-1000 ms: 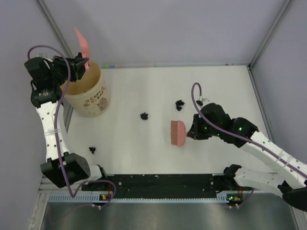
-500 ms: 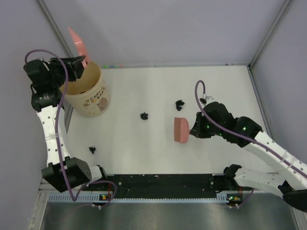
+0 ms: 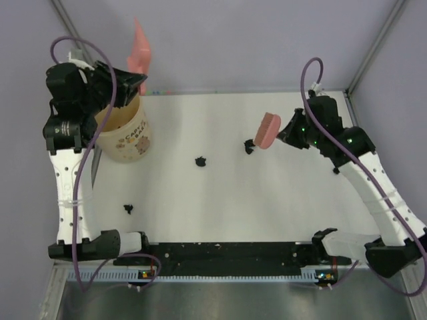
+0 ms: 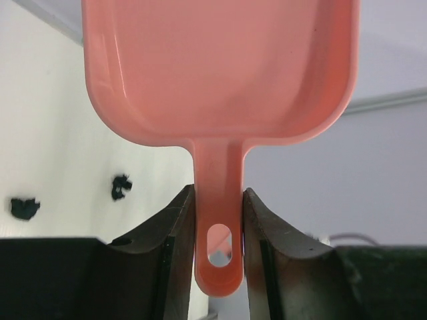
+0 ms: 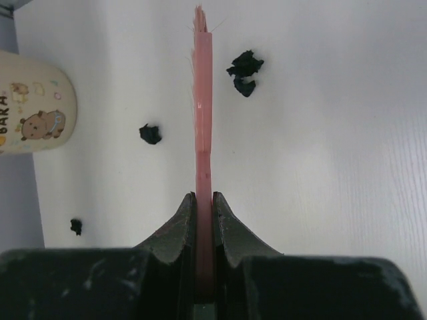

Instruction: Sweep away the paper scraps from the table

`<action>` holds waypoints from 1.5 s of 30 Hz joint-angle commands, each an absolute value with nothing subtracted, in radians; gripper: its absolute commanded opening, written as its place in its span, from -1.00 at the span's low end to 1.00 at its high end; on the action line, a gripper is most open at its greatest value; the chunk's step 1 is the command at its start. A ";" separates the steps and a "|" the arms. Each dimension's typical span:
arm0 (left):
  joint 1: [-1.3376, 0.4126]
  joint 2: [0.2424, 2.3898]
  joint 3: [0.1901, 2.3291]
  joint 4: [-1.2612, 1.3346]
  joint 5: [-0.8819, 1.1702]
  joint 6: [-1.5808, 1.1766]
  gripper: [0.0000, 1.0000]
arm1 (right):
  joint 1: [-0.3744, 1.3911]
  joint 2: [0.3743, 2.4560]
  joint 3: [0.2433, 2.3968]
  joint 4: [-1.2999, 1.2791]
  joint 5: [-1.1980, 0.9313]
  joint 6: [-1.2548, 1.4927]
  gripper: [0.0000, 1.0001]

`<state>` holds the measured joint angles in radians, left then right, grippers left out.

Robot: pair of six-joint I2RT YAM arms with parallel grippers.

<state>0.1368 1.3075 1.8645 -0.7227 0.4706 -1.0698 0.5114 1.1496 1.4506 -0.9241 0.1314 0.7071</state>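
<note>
**What is hidden or cut off?**
From above, the left tool (image 3: 133,80) blends into its dark arm over the far rim of a beige cup (image 3: 127,133), so its fingers are hard to make out there. The pink dustpan (image 3: 139,48) rises from it against the far wall (image 3: 233,40). In the left wrist view the frame cuts off the pan's top. In the right wrist view the cup is cut off at the left edge. The foot of the pink brush (image 5: 203,133) disappears between the fingers.

**What do the wrist views add?**
The left one shows the left tool clamped on the dustpan's handle, one finger pressed to each side. The right one shows the right tool (image 5: 203,217) closed tight on the brush, seen edge-on with its bristles pointing away. The bristles do not touch the table (image 3: 280,207).

**Where are the paper scraps (image 3: 200,161)?**
Four lie on the table, one of them toward the right edge. One is around the middle. One is just left of the brush tip, and the right wrist view shows a small gap between them. One is near the left edge, toward the near side. The left wrist view catches only two.

**And room to move?**
The cup stands in the far left corner, close to the left edge. A broad band of white table lies between the scraps and the black strip (image 3: 220,252) along the near edge. The far wall and the side walls (image 3: 400,133) hem the table.
</note>
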 commanded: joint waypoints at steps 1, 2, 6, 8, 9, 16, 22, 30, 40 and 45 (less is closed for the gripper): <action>-0.027 1.305 1.878 -0.871 0.352 -0.876 -1.00 | 0.414 1.268 1.500 -0.904 0.057 0.675 -1.00; -0.066 1.293 1.855 -0.882 0.333 -0.859 -1.00 | 0.401 1.291 1.500 -0.893 0.045 0.675 -1.00; -0.196 1.223 1.717 -0.903 0.255 -0.802 -1.00 | 0.359 1.373 1.470 -0.819 0.006 0.681 -1.00; -0.244 1.187 1.643 -0.914 0.236 -0.789 -1.00 | 0.353 1.416 1.438 -0.770 0.006 0.675 -1.00; -0.256 1.168 1.606 -0.916 0.233 -0.782 -1.00 | 0.351 1.433 1.430 -0.743 -0.020 0.667 -1.00; -0.284 1.054 1.439 -0.940 0.222 -0.755 -1.00 | 0.351 1.561 1.439 -0.672 -0.037 0.663 -1.00; -0.288 1.006 1.371 -0.946 0.225 -0.744 -1.00 | 0.353 1.606 1.385 -0.635 -0.012 0.683 -1.00; -0.291 1.011 1.394 -0.962 0.222 -0.719 -1.00 | 0.351 1.372 1.157 -0.724 -0.028 0.744 -1.00; -0.333 1.031 1.370 -0.942 0.221 -0.687 -1.00 | 0.353 1.062 1.327 -0.941 -0.182 0.660 -1.00; -0.377 1.046 1.368 -0.948 0.192 -0.631 -1.00 | 0.353 1.020 1.399 -0.882 -0.184 0.589 -1.00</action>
<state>-0.3454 1.0378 1.3727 -0.9840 0.2218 -0.6968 0.3565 1.0519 1.3357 -0.9268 -0.1593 0.6617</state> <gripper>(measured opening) 0.358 0.062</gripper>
